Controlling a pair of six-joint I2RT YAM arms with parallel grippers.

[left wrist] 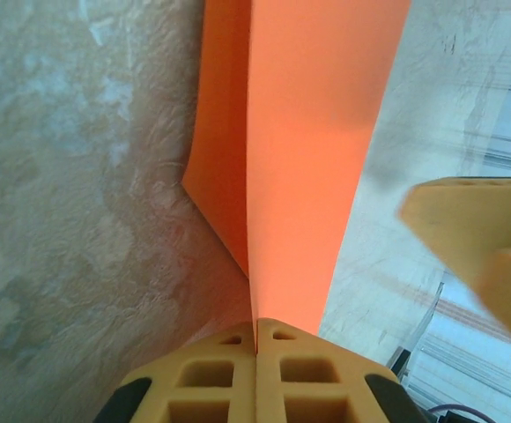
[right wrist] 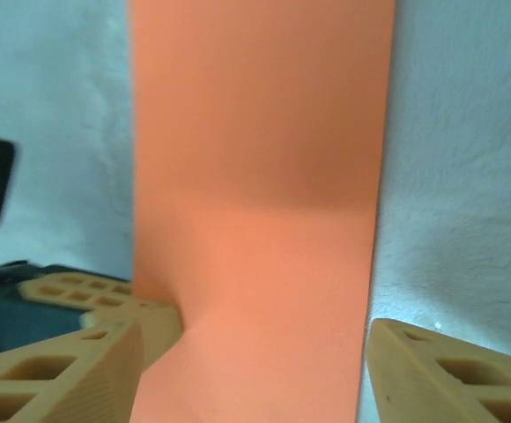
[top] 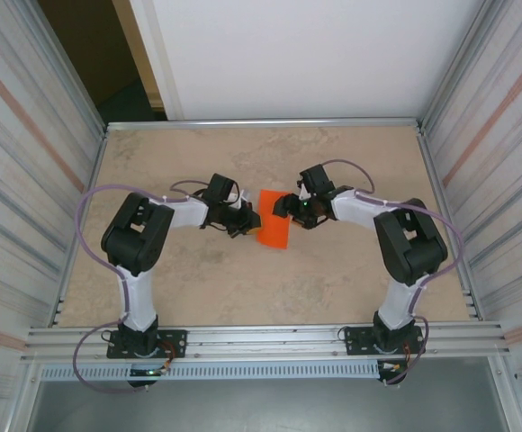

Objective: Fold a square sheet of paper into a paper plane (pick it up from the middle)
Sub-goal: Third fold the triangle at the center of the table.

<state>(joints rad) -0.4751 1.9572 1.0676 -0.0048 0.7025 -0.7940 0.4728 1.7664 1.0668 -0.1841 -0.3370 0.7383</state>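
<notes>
One orange sheet of paper (top: 273, 229), creased into two layers, pinched in the left gripper (top: 241, 220) and reaching between the parted fingers of the right gripper (top: 283, 205). Two arms: left arm (top: 135, 238), right arm (top: 409, 238). Two grippers, one per arm. Two yellow fingers (left wrist: 211, 379) on each gripper, four in all. Two purple cables (top: 85, 216), one looping beside each arm. One table (top: 243, 288) under both grippers.

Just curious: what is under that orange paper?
Beige table shows all round the orange paper and likely continues beneath; that covered patch itself is hidden. The left pincer grips the paper's edge.
</notes>
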